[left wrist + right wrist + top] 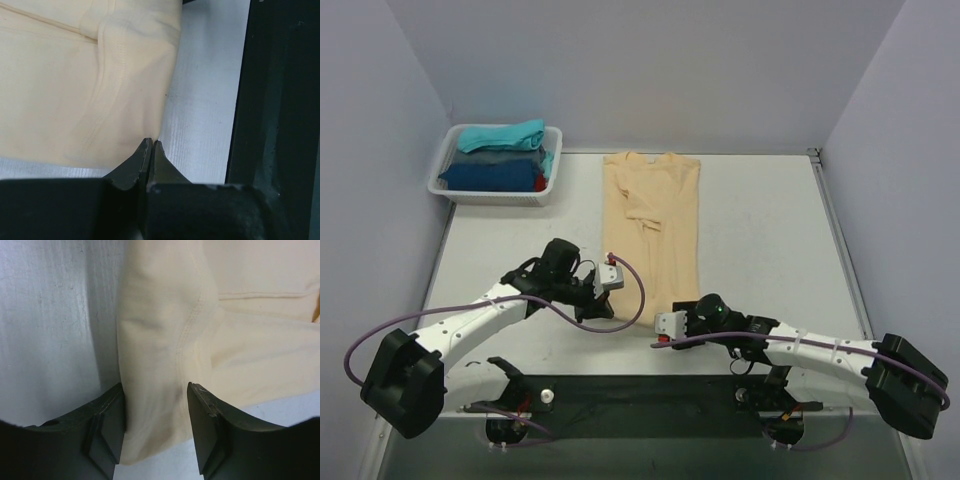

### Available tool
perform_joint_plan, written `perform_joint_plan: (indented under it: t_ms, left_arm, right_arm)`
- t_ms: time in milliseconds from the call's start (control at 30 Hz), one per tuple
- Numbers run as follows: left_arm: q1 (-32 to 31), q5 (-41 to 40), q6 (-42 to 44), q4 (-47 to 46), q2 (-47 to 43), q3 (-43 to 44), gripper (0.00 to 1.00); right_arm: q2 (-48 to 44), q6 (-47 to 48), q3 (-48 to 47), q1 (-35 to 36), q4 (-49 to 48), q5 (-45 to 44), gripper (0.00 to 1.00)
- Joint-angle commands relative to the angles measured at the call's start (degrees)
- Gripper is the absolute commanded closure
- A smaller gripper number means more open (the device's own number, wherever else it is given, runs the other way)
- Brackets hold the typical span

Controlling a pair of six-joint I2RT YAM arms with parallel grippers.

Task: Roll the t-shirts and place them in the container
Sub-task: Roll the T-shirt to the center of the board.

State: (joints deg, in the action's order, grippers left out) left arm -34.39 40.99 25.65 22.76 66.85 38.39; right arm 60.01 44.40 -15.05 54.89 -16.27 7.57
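Note:
A light beige t-shirt (652, 225) lies folded lengthwise on the white table, collar at the far end. My left gripper (604, 304) is at its near left corner. In the left wrist view the jaws (151, 143) are shut, with the tips touching the shirt's hem corner (75, 90); no cloth shows between them. My right gripper (676, 318) is at the near right corner. In the right wrist view it (156, 390) is open, and its fingers straddle a raised fold of the shirt (160, 355). Teal (502, 135), dark blue (485, 176) and red (539, 183) shirts lie in the basket.
The white mesh basket (556, 152) stands at the far left corner of the table (760, 230). A dark strip (640, 400) runs along the near edge between the arm bases and also shows in the left wrist view (275, 100). Walls enclose the table on three sides.

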Motion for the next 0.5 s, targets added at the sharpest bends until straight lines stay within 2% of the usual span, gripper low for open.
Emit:
perform_joint_plan:
  t_ms: [0, 67, 200, 300, 333, 467]
  left_arm:
    - [0.29, 1.11, 0.01, 1.31, 1.53, 2.56, 1.0]
    - [0.38, 0.76, 1.24, 1.58, 1.7, 2.57, 1.0]
    - [0.73, 0.67, 2.65, 2.98, 2.93, 3.18, 1.0]
    - [1.6, 1.19, 2.56, 4.3, 4.51, 4.76, 1.0]
    - [1.96, 1.54, 2.56, 4.92, 5.04, 5.28, 1.0]
    - [4.5, 4.35, 1.25, 7.81, 8.29, 8.62, 1.0]
  right_arm:
    - [-5.51, -1.42, 0.11, -0.14, 4.74, -0.9, 0.6]
    - [-5.69, -2.21, -0.59, -0.22, 6.42, 0.07, 0.67]
    - [-3.59, -3.97, -3.58, -1.28, 11.15, 3.31, 0.89]
    - [-2.35, -5.99, -9.02, -7.06, 19.31, 9.62, 0.94]
    - [-2.0, -5.99, -10.34, -11.34, 21.52, 15.31, 0.95]
    - [2.29, -4.68, -16.58, -19.18, 32.84, 25.46, 0.96]
